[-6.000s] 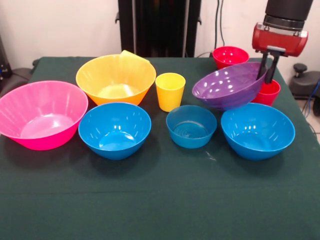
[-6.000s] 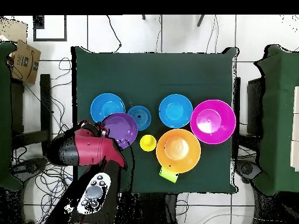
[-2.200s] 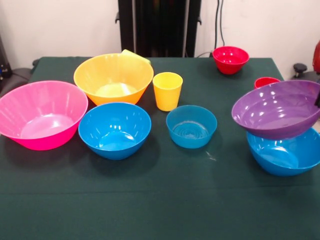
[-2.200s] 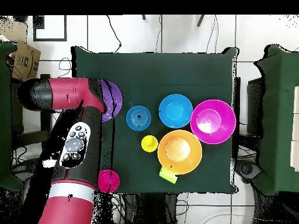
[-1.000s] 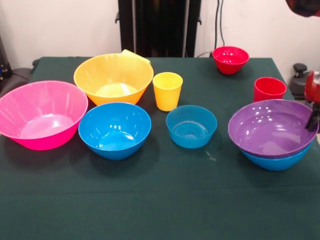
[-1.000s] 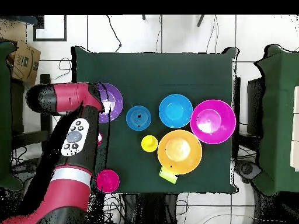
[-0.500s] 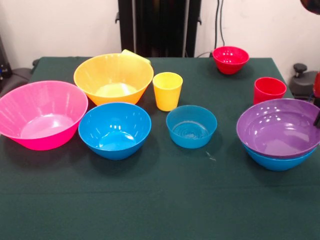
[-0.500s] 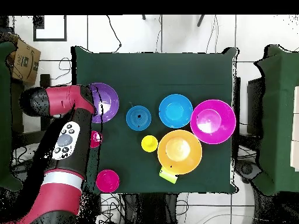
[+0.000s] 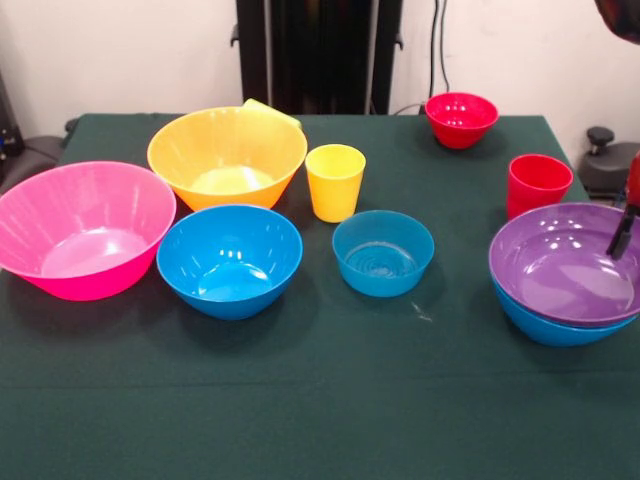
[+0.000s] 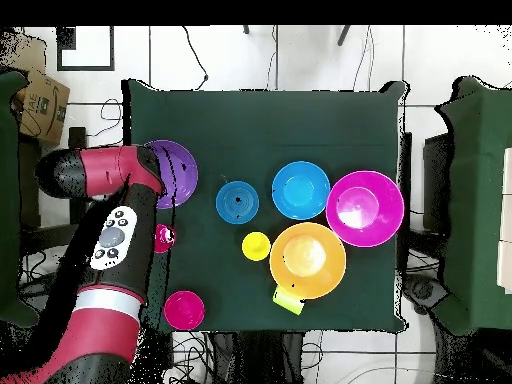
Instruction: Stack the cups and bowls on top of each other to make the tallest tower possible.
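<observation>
The purple bowl [image 9: 570,268], carried across the table seconds ago, now sits nested in a blue bowl [image 9: 545,327] at the table's edge, the tower's first tier. The gripper [image 9: 622,232] lingers at its rim; its fingers have let go. The red cup [image 9: 538,184] stands just behind; the yellow cup [image 9: 335,182], orange bowl [image 9: 226,156] and pink bowl [image 9: 82,228] wait well apart.

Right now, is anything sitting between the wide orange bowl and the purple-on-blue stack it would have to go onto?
Yes. In the front view the yellow cup and the small translucent blue bowl stand on the table between the orange bowl and the purple bowl nested in a blue bowl. A lifted carry would clear them.
</observation>
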Motion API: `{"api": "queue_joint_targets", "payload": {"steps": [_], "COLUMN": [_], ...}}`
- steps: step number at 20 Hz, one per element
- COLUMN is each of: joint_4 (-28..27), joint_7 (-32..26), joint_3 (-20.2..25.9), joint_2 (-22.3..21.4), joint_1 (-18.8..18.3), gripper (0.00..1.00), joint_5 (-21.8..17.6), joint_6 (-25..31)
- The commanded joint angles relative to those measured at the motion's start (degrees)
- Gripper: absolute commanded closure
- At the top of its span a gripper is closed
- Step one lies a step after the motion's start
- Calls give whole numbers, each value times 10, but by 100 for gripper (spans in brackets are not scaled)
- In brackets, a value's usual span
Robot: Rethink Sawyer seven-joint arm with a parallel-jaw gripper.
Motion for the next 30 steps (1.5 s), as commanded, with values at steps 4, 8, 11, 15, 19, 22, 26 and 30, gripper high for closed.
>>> {"api": "queue_joint_targets", "payload": {"steps": [4,8,11,15,19,22,26,30], "joint_4": [-14,-16,-16,-20,-28,-30,-48,-71], "joint_7": [115,105,101,93,96,90,88,96], "joint_3": [16,17,15,19,26,35,34,28], "joint_2": [15,13,10,-1,-10,-18,-24,-22], "joint_1": [3,-1,-1,-7,-5,-8,-10,-8], "gripper": [0,0,0,0,0,0,0,0], "joint_5": [0,-1,-2,2,9,14,18,20], "joint_6": [3,7,11,22,19,14,40,63]}}
